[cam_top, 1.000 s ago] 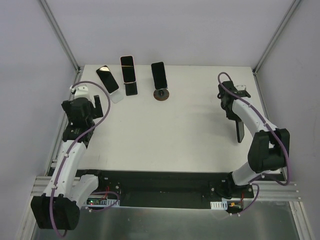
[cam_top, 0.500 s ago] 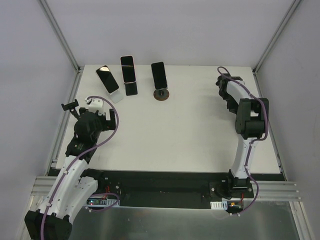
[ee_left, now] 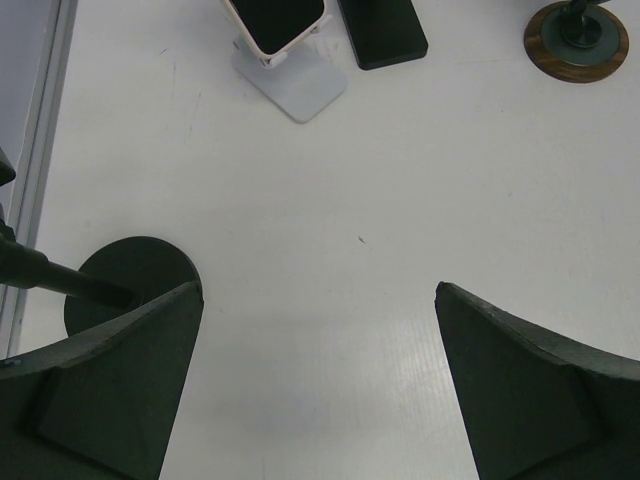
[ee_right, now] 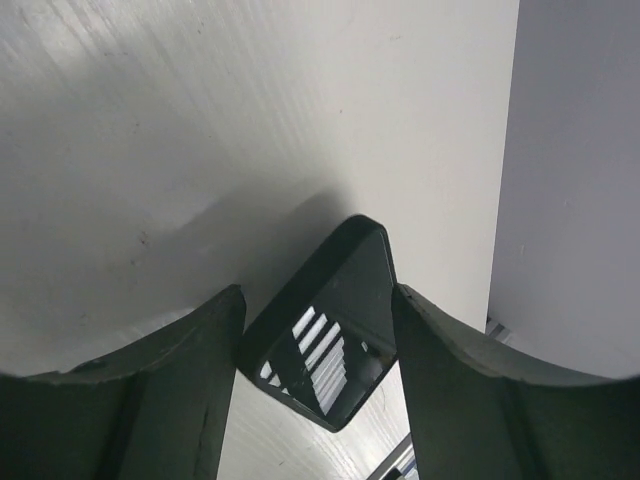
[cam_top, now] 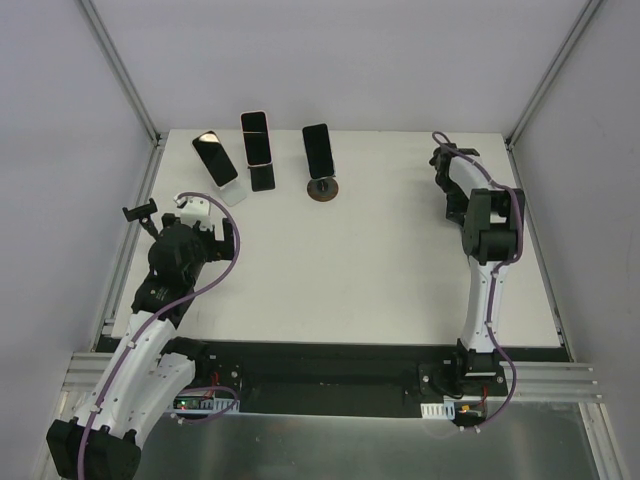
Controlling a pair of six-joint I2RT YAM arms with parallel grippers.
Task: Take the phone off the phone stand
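Observation:
A dark phone (ee_right: pixel 330 335) lies flat on the white table near its right edge, screen up and reflecting lights. My right gripper (ee_right: pixel 318 292) stands open around it, one finger close on each side. In the top view the right arm (cam_top: pixel 487 230) reaches over the table's right side and hides that phone. Three more phones rest on stands at the back: one on a white stand (cam_top: pixel 215 158), one on a black stand (cam_top: pixel 256 140), one on a round brown stand (cam_top: pixel 317 148). My left gripper (ee_left: pixel 318 290) is open over bare table.
An empty stand with a round black base (ee_left: pixel 125 290) sits beside my left finger, near the table's left rail (cam_top: pixel 128 250). The white stand's foot (ee_left: pixel 292 88) and the brown round base (ee_left: pixel 577 40) lie ahead of the left gripper. The right table edge (ee_right: pixel 505 200) is close.
The right arm lowered the dark phone to the table near the right edge, and its jaws have spread apart around it. The left arm turned slightly inward.

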